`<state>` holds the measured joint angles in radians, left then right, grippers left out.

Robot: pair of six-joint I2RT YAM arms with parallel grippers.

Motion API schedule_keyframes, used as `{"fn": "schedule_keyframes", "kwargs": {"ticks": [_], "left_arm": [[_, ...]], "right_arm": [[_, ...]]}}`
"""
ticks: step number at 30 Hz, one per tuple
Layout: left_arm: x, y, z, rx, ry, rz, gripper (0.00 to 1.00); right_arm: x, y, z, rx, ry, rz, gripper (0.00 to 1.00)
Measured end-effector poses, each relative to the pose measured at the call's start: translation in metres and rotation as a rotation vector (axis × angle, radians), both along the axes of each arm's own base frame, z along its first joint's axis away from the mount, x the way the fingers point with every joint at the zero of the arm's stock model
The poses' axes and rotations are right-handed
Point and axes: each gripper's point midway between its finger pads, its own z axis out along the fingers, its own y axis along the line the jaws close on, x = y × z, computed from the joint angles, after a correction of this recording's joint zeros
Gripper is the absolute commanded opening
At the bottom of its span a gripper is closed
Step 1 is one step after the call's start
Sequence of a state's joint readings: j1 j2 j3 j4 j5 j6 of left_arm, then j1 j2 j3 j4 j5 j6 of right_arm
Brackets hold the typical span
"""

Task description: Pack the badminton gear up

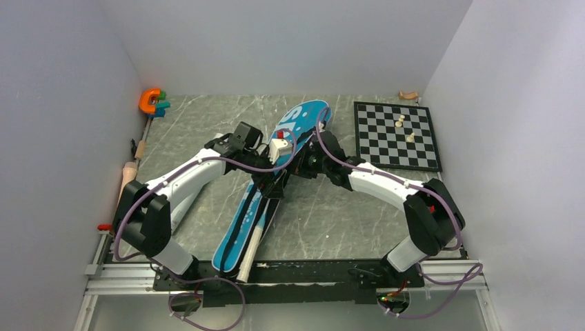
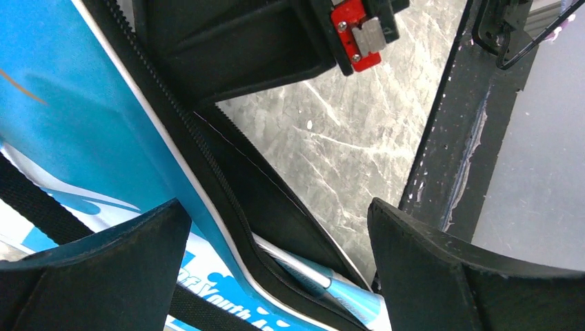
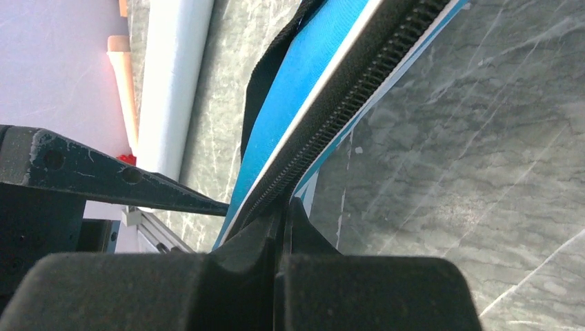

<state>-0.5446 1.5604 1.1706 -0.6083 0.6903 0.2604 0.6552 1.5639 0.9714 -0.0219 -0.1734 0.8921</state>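
Where the two arms meet over the middle of the grey marbled table [image 1: 331, 221], the blue bag [image 1: 308, 116] is crossed and partly hidden by them. It runs on a diagonal, its zipper edge held up off the table by the right gripper, with its wide head toward the far wall and its narrow end at the near rail. Only part of the white lettering on the head is seen from above. A white tube [image 1: 252, 243] is seen along the right edge of the narrow end; whether it lies inside the bag or just beside it cannot be told.

The left gripper [image 2: 276, 210] is shown with its jaws wide apart. One finger [image 2: 96, 269] is placed over the blue face and the black strap [image 2: 38, 196], the other beyond the bag's edge, so the open zipper edge is straddled and nothing is gripped. Within the gaping seam a pale blue, shiny shaft [image 2: 324, 286] is glimpsed, cut off by the lower border and too little shown to be named.

The right gripper [image 3: 279, 224] is shown with its jaws pressed together on the bag's zipper edge; whatever lies between the pads is hidden. From above, both sets of fingertips are masked by the wrists. Well apart from the bag, a chessboard [image 1: 397, 138] is set at the far right and an orange C-shaped toy [image 1: 148, 101] in the far left corner.
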Motion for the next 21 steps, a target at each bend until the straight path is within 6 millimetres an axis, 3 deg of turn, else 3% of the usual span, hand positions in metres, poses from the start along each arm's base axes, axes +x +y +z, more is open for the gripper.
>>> {"fn": "schedule_keyframes", "kwargs": {"ticks": [7,21], "left_arm": [[0.007,-0.003,-0.004,0.014,-0.070,0.012,0.99],[0.003,-0.012,-0.021,0.093,-0.180,-0.001,0.99]], "right_arm": [[0.000,0.001,0.009,0.006,0.006,-0.003,0.00],[-0.004,0.001,0.008,0.018,0.050,-0.021,0.00]]}}
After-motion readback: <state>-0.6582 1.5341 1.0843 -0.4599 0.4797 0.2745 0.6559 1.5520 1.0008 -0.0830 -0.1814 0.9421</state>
